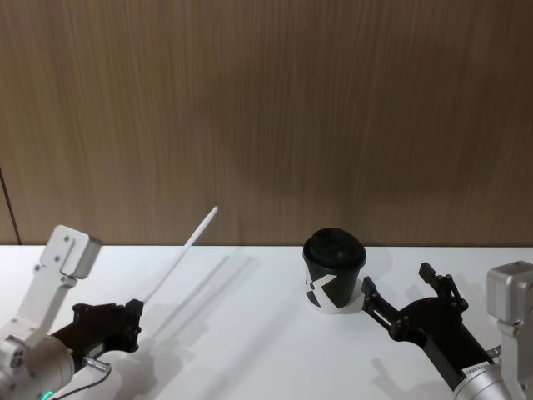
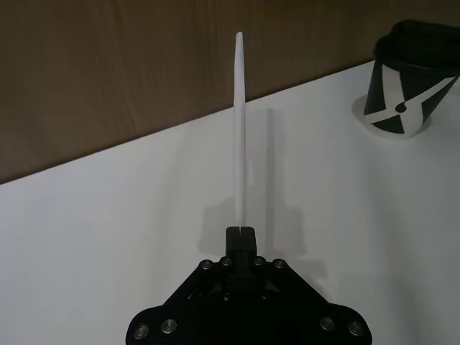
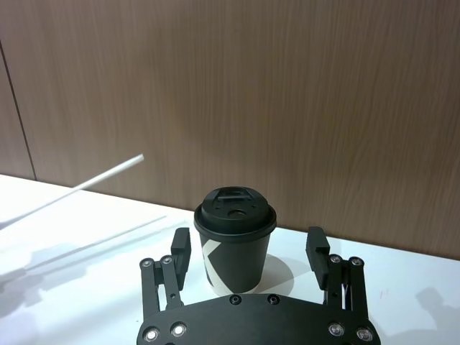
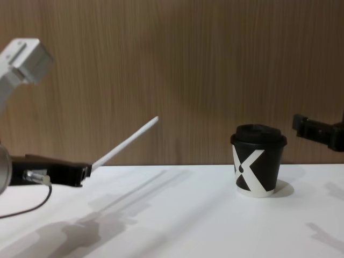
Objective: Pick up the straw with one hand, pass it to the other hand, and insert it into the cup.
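My left gripper (image 1: 132, 321) is low at 8 o'clock in the head view, clamped shut on the bottom end of the straw (image 1: 181, 252). The straw is off the counter (image 1: 250, 350), tilted up, with its free tip pointing to about 1 o'clock. In the left wrist view it runs straight out from between the fingers. Only the last bit is pinched and the rest hangs free.

My right gripper (image 1: 396, 281) is at 4 o'clock in the head view with its jaws wide apart and nothing in them. The cup (image 1: 333, 271) stands upright at its 10 o'clock, just beside the near finger. From here it looks apart from the finger, not touching. The lid is on, and the right wrist view shows a small hole (image 3: 233, 212) in its top.

Handling, as I judge it: the straw is very light, thin and smooth. It is stiff enough to hold its line but easy to crush or kink, and likely to slip or swivel in a flat pinch. Held at one end, the long free part will wobble.

For the handover I'd take it with the right gripper around the middle or a bit above, clear of my left fingers, squeezing gently. That leaves one end free to go into the hole.

The cup is light paper, so a sideways poke at the lid could tip it. The straw should go in straight down.
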`<state>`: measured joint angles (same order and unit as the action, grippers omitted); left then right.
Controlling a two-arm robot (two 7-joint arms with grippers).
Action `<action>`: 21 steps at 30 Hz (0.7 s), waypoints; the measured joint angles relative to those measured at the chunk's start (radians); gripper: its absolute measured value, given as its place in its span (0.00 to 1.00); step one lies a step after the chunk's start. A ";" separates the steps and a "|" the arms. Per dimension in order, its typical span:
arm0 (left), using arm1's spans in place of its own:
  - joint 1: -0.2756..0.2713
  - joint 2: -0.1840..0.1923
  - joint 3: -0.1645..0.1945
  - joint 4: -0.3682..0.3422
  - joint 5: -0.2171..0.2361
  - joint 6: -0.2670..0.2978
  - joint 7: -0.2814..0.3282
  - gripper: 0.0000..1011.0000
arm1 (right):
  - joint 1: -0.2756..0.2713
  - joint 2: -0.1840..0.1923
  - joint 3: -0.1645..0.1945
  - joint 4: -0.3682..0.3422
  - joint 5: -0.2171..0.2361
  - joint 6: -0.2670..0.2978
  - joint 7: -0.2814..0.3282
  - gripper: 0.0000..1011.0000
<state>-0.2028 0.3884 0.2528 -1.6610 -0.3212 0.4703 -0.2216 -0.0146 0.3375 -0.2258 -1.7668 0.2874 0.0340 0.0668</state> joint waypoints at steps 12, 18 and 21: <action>-0.007 0.051 -0.015 -0.025 -0.055 -0.129 -0.142 0.00 | 0.000 0.000 0.000 0.000 0.000 0.000 0.000 0.99; -0.019 0.064 -0.015 -0.030 -0.080 -0.173 -0.196 0.00 | 0.000 0.000 0.000 0.000 0.000 0.000 0.000 0.99; -0.025 0.068 -0.012 -0.030 -0.092 -0.194 -0.223 0.00 | 0.000 0.000 0.000 0.000 0.000 0.000 0.000 0.99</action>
<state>-0.2278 0.4564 0.2405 -1.6910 -0.4133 0.2759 -0.4450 -0.0146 0.3375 -0.2258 -1.7668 0.2874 0.0341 0.0668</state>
